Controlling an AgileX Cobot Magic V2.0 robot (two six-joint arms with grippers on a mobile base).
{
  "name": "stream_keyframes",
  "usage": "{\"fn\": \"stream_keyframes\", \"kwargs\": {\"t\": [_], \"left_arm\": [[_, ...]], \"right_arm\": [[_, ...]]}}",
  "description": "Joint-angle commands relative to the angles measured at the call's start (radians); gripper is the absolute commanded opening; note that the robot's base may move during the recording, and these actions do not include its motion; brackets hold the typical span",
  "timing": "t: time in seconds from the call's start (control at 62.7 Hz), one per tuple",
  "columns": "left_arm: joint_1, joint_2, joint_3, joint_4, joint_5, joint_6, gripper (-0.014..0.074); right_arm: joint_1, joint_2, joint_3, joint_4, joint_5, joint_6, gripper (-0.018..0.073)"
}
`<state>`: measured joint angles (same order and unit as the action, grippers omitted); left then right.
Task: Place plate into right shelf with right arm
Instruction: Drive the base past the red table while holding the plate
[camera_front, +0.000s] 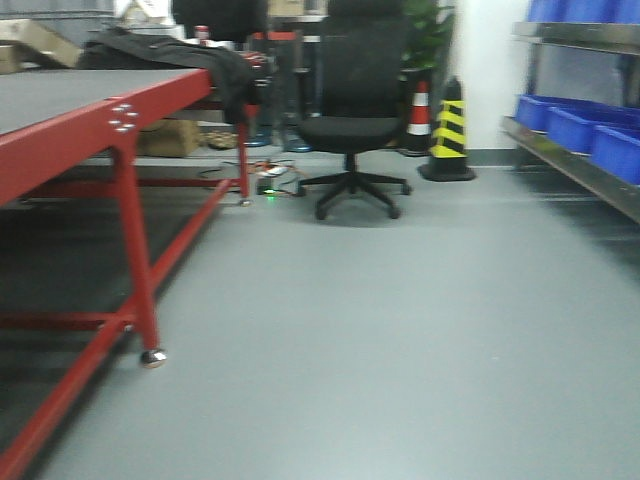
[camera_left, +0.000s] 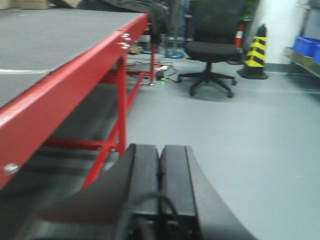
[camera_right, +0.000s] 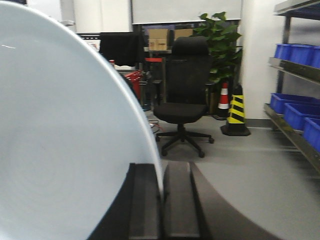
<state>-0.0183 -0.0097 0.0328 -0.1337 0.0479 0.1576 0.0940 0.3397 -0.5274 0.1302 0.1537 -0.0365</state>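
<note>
White plate (camera_right: 65, 140) — upright in right gripper (camera_right: 161, 174)

The left gripper (camera_left: 160, 167) holds its jaws together, seemingly empty; the right gripper (camera_right: 162, 197) pinches the plate (camera_right: 60, 150).

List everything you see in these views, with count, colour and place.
plate: one, pale bluish white, clamped at rim
right shelf: one, steel, right side
bins: several, blue, on right shelf
table: one, red-framed, left
cloth: one, dark, on table
chair: one, black, centre back
striped post: one, yellow-black, right of chair
traffic cone: one, red-white, beside post
plant: one, green, behind cone
left end effector: one, black, shut, empty
right end effector: one, black, shut on plate
</note>
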Motion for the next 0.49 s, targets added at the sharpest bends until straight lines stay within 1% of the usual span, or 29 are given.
{"fn": "stream_keyframes", "kwargs": {"t": [0.0, 0.478], "left_arm": [[-0.002, -0.010, 0.010, -0.008, -0.090, -0.007, -0.0128], [-0.002, -0.010, 0.010, -0.008, -0.090, -0.007, -0.0128]], "right_arm": [[-0.008, 0.006, -0.029, -0.005, -0.092, -0.007, 0.0055], [-0.008, 0.008, -0.029, -0.005, -0.093, -0.007, 0.0055]]}}
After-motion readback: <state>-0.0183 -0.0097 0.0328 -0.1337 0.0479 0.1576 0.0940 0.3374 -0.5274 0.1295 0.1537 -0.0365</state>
